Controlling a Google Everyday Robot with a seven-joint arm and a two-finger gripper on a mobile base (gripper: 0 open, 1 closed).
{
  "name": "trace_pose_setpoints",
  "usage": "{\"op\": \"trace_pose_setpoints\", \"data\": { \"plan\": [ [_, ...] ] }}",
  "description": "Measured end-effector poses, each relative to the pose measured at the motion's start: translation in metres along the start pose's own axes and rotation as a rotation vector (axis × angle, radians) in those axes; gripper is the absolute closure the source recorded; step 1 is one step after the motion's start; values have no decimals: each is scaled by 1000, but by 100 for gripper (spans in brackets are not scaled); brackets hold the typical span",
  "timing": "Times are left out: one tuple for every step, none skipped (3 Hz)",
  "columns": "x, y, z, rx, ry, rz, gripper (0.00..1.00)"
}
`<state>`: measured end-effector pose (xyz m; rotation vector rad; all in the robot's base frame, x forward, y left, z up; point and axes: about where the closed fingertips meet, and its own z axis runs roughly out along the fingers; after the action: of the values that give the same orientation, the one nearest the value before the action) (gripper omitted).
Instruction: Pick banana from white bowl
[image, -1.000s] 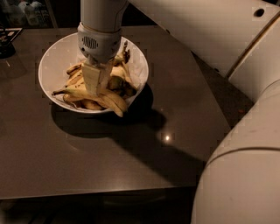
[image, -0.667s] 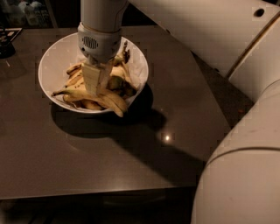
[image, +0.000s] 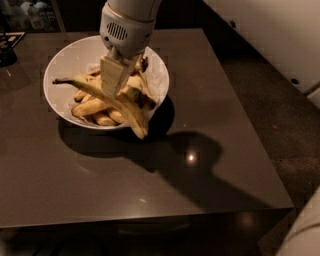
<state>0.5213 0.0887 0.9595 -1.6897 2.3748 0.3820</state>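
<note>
You see the gripper (image: 113, 92) reaching down from the top of the view over the white bowl (image: 61, 64), which stands on the far left part of the dark tabletop (image: 75, 185). Its pale jaws point down at a slight tilt and are drawn in narrow around the middle of the banana (image: 131, 111), gripping it from both sides. The banana is the long curved one. Its dark stem tip points to the left above the bowl's interior, its body passes between the jaws, and its other end slopes down toward you and to the right, reaching past the bowl's near right rim. Below and beside it you can make out several shorter bananas (image: 91, 107) heaped in the bowl, lying against one another near the bottom and the near wall. Whether the long banana touches them cannot be told from this view. The arm's rounded housing (image: 125, 31) sits directly above the jaws. The bowl and arm cast a broad shadow (image: 195, 150) across the tabletop to the near right, and a small bright glint lies within it. A speckled floor (image: 282, 110) shows to the right of the tabletop.
</note>
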Motion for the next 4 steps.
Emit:
{"op": "trace_pose_setpoints", "data": {
  "plan": [
    [2,7,-25,21,-44,-19,100],
    [3,14,-43,30,-79,-44,100],
    [3,18,-53,29,-102,-56,100],
    [4,23,-56,10,-117,-70,100]
  ]
}}
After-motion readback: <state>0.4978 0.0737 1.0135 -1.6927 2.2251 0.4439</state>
